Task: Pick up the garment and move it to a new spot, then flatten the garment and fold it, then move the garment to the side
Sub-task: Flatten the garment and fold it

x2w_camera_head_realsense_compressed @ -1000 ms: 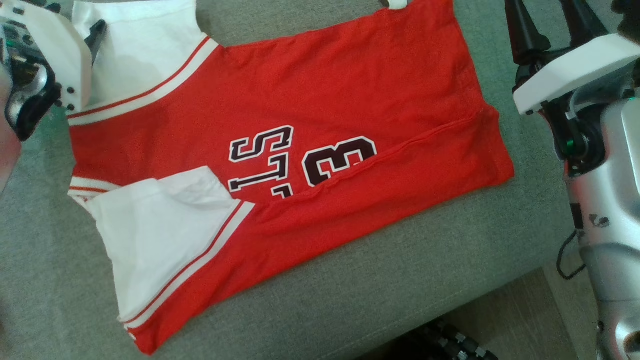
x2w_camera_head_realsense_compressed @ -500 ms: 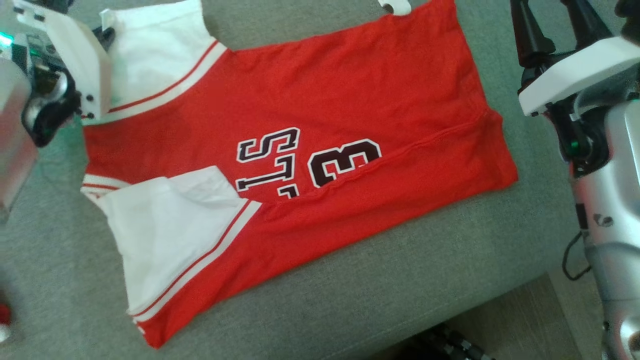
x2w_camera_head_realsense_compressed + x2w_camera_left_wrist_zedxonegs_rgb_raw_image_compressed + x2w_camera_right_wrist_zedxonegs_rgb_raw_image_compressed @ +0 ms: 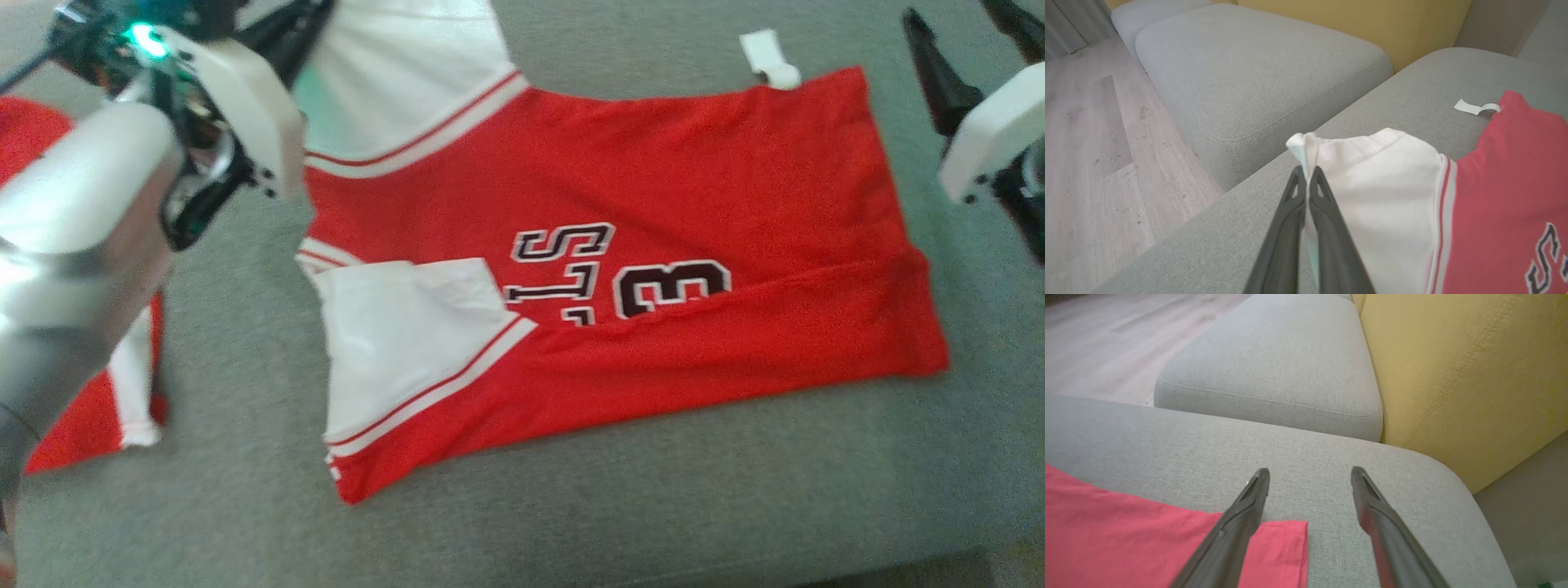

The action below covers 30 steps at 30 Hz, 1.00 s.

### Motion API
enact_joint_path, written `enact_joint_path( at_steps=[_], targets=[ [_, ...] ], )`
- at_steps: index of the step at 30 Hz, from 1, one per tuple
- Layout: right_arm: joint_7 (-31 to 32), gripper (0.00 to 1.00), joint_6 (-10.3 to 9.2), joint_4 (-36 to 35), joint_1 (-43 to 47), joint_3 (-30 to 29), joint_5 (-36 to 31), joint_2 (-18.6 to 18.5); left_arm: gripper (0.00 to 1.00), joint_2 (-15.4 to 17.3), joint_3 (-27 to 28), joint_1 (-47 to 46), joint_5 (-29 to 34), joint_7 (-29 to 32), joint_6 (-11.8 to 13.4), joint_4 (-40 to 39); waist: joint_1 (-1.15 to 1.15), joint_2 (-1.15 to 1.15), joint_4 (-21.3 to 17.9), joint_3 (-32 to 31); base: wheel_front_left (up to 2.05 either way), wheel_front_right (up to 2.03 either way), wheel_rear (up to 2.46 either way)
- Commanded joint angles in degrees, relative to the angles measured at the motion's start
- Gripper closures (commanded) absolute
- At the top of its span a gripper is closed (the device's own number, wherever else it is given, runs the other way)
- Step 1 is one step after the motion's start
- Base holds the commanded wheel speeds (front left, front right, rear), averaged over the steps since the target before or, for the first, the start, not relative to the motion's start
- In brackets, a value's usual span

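Head view: the red shirt (image 3: 653, 204) lies spread across the middle of the grey cushion (image 3: 571, 506). Its hem points to the cushion's right end, and its near sleeve (image 3: 400, 343) is folded in over the chest. The left gripper (image 3: 306, 24) is toward the cushion's far left, on the far sleeve (image 3: 408, 73); its jaws are hard to read here. The right gripper (image 3: 951, 10) hangs above the cushion's right end, jaws spread and empty. A second red cloth (image 3: 82, 425) lies at the cushion's left end, and a white tag (image 3: 767, 57) lies toward its far edge.

The step looks like folding the far sleeve in to match the near one. Done well, the sleeve rises only enough to clear the cushion, travels toward the cushion's near edge, and is laid on the chest before release. The right gripper could press the hem so the shirt does not slide.

Left wrist view: this view settles the grip. The fingers (image 3: 1290, 228) are pressed together on a small pinch of the cuff corner, which stands up off the cushion. So slight a hold may slip under a quick pull. It adds a second seat (image 3: 1257, 65) and wood floor (image 3: 1086, 155) beyond the cushion.

Right wrist view: the spread fingers hover over bare cushion just past the hem corner (image 3: 1286, 539), touching nothing. It adds a yellow backrest (image 3: 1474, 375) behind the cushion's end.
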Motion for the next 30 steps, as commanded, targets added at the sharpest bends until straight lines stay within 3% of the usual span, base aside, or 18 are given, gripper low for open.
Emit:
enact_joint_path(
  at_steps=[1,6,12,30],
  targets=[
    [0.4,0.0,-0.04,-1.2,-1.5,0.6,0.4,-1.7,1.0,1.5,1.7,-1.8,0.5,-0.7,0.4,-1.2,0.01,0.0,2.9,-0.7,0.0,0.0,0.0],
    [2.9,0.0,-0.04,3.4,-3.7,7.1,3.4,-7.7,1.0,0.9,1.8,0.0,-0.5,-1.4,1.0,-6.9,0.01,0.0,6.3,0.5,0.0,0.0,0.0],
    [5.9,0.0,-0.04,8.3,-6.7,15.1,7.3,-12.0,1.0,0.7,1.3,0.9,-0.3,-1.6,1.9,-10.7,0.01,0.0,8.1,2.9,0.0,0.0,0.0],
    [4.6,0.0,-0.04,19.0,-11.3,21.3,17.0,-10.0,1.0,-0.5,1.1,-0.6,-0.3,-1.8,1.9,-11.1,0.01,0.0,9.3,7.5,0.0,0.0,0.0]
  ],
)
